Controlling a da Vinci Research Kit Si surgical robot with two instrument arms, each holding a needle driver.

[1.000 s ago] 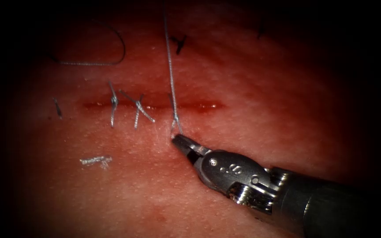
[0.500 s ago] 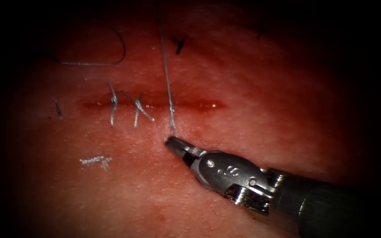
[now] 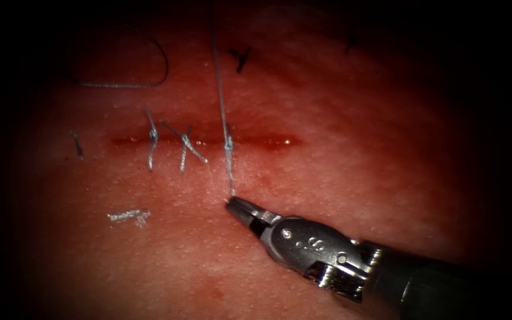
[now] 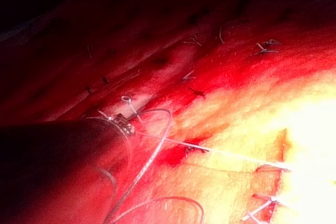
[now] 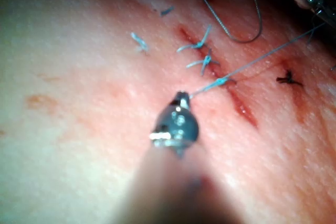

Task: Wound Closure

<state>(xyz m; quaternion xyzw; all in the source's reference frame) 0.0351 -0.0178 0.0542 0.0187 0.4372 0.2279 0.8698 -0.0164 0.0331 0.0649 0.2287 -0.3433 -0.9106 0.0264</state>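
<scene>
Two knots [image 3: 167, 145] are tied beyond my right end effector [image 3: 231, 202], which grips the thread [image 3: 220, 89] of a third; the cut [image 3: 268, 142] stays open past it.

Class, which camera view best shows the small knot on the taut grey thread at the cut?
Endoscope view: the knot sits plainly on the cut. Right wrist view shows it beyond the right tool. In the left wrist view I cannot pick it out.

Silver wristed end effector [image 3: 236, 207] stamped "S", on dark shaft [image 3: 445, 284]
</scene>
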